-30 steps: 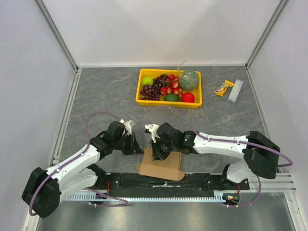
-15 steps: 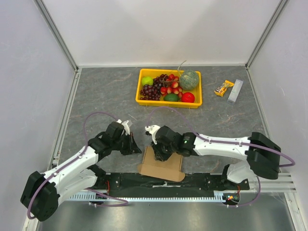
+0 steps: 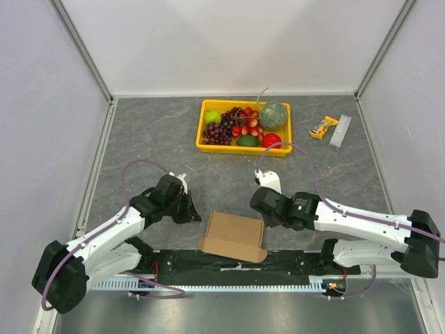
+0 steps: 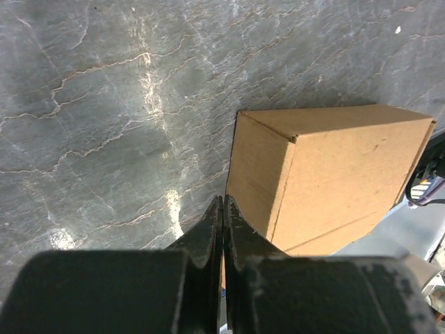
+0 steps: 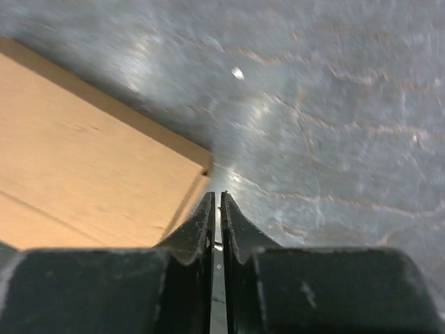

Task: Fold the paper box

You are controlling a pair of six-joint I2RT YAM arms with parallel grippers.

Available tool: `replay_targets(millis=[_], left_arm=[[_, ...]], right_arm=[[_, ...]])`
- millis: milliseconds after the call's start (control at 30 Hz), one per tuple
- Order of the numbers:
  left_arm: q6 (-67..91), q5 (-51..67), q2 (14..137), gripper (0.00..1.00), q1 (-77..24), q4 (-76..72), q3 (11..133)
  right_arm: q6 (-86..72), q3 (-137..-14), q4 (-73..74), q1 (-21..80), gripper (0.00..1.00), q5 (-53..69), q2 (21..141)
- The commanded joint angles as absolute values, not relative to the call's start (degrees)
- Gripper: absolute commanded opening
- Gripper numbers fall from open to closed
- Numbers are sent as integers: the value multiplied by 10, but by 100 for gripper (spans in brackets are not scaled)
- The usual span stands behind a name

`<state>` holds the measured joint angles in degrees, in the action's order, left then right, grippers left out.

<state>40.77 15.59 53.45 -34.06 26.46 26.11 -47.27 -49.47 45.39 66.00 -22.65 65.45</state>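
Left tool (image 4: 222, 202) and right tool (image 5: 215, 196), both pinched shut and empty, flank the squared-up paper box (image 3: 233, 235) at lower centre, but I judge folding not yet done.

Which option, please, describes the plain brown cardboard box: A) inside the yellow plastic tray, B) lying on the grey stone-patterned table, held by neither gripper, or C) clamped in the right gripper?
B: the plain brown cardboard box lies on the grey table, while the left gripper and right gripper are shut on nothing beside it.
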Motion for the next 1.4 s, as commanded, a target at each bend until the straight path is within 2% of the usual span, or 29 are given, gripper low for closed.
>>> replay_targets(millis=[0, 100, 433, 833, 1167, 1367], left_arm=[[379, 163, 568, 2, -351, 250, 294], [370, 163, 591, 2, -366, 246, 299], [382, 156, 630, 2, -424, 219, 303], [390, 135, 648, 2, -439, 209, 309], [356, 90, 750, 2, -419, 214, 402], [320, 78, 817, 2, -389, 222, 479]], right_arm=[[-562, -440, 519, 660, 9, -238, 648], [-576, -393, 470, 660, 6, -204, 635], [-596, -333, 322, 660, 5, -87, 633], [-576, -350, 286, 646, 3, -109, 664], [-474, -384, 262, 521, 1, -96, 686], [-409, -446, 250, 466, 1, -74, 759]])
